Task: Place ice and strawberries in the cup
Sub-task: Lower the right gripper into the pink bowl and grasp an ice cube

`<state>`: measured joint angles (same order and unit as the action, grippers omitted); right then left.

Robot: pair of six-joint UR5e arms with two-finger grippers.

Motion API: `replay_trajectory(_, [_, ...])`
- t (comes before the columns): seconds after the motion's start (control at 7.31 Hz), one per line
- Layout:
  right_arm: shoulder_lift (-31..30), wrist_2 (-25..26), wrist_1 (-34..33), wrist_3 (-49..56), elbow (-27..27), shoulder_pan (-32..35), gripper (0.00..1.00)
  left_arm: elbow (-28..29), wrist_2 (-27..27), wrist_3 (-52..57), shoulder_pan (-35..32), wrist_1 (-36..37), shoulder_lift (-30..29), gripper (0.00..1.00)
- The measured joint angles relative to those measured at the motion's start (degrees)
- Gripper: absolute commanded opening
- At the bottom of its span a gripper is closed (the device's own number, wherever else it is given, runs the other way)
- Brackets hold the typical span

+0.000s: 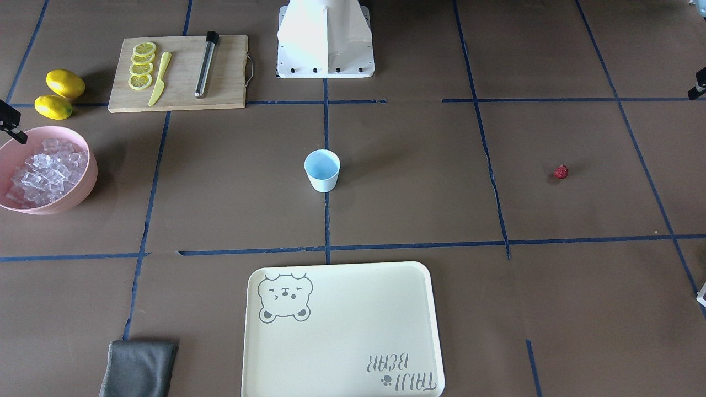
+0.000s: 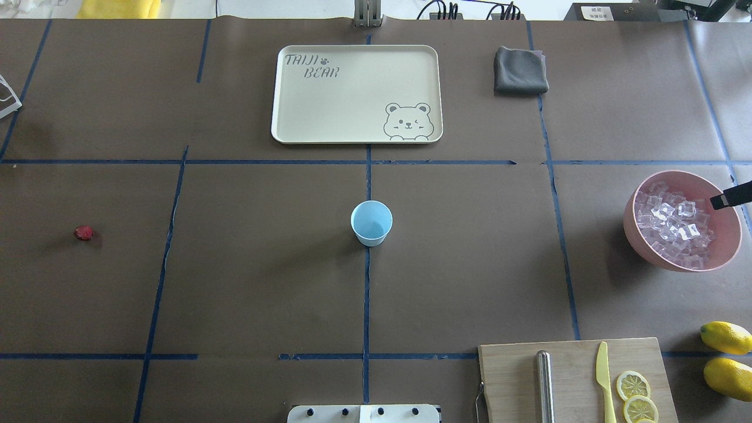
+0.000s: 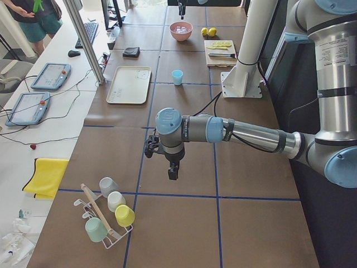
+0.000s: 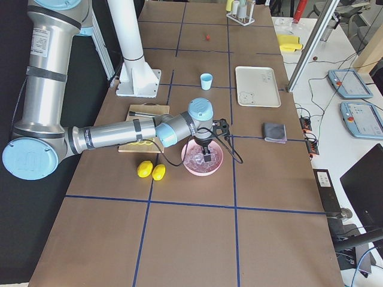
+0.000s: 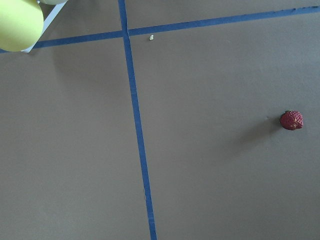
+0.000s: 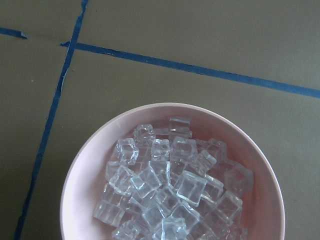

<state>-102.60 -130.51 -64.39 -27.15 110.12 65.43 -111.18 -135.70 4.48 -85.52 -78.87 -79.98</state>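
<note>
The pale blue cup stands upright and empty at the table's middle. One dark red strawberry lies alone on the left side; it also shows at the right of the left wrist view. Clear ice cubes fill the pink bowl at the far right. My right gripper hangs just above the ice; only a black sliver of it shows overhead, so I cannot tell open or shut. My left gripper hovers above the table short of the strawberry; its jaws cannot be judged.
A cream bear tray lies beyond the cup, with a grey cloth to its right. A cutting board with lemon slices, a yellow knife and a metal rod sits near the right. Two lemons lie beside it. A cup rack stands at the far left end.
</note>
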Motion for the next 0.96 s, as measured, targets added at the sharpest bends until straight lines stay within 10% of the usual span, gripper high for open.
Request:
replay_trajectory(0.82, [-0.29, 3.86, 3.33, -3.32, -4.43, -7.11, 0.79, 0.07, 0.00, 0.00, 0.00, 0.10, 0.01, 1.00])
replay_trajectory(0.96, [-0.23, 3.86, 3.32, -3.33, -4.65, -7.30, 0.28, 0.04, 0.00, 0.00, 0.00, 0.18, 0.05, 1.00])
